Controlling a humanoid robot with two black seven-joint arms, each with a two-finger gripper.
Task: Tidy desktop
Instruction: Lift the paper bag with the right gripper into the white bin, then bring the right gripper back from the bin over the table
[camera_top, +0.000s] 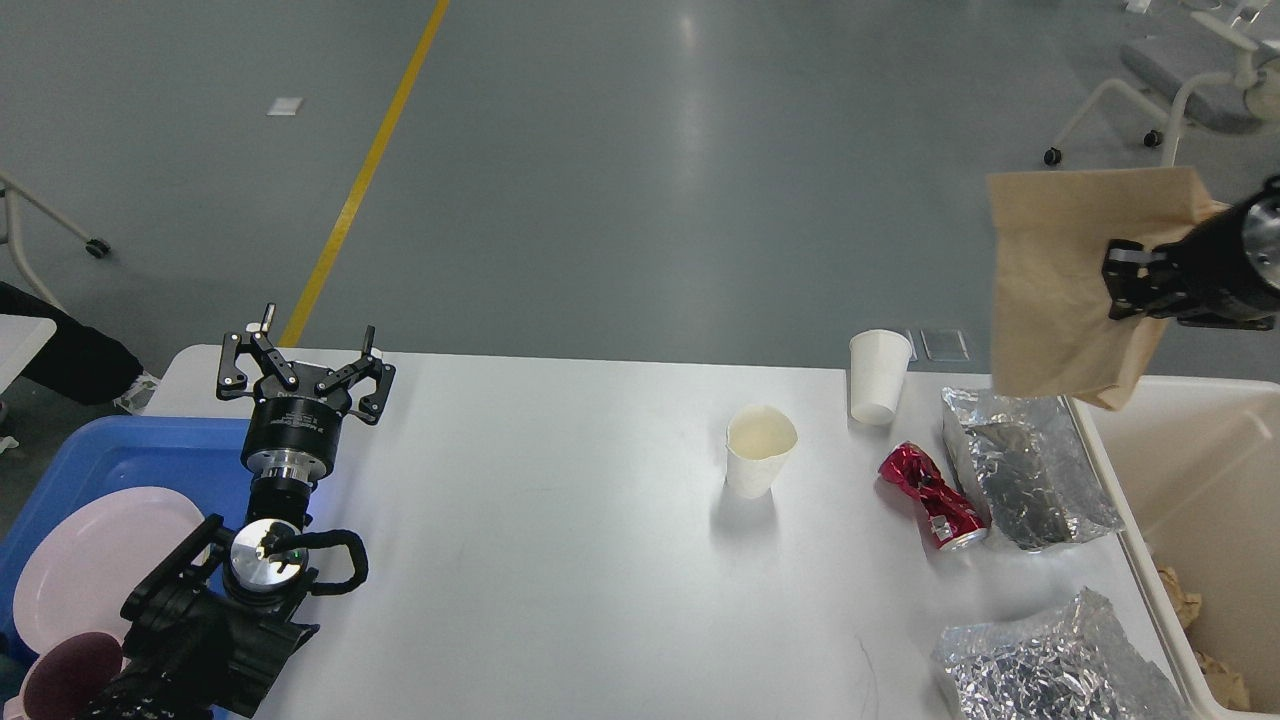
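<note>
Right end effector (1122, 285) grips paper bag (1060, 280) — arm cut off by frame edge.

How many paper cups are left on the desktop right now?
2. One cup stands open side up near the middle of the desktop; the other cup is at the far edge, behind the crushed red can.

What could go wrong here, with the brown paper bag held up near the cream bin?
The crumpled brown paper bag hangs from the right gripper over the cream rectangular bin's far-left corner; released now, it might drape onto the crinkled foil container instead. Pinched at one edge, it might slip.
</note>
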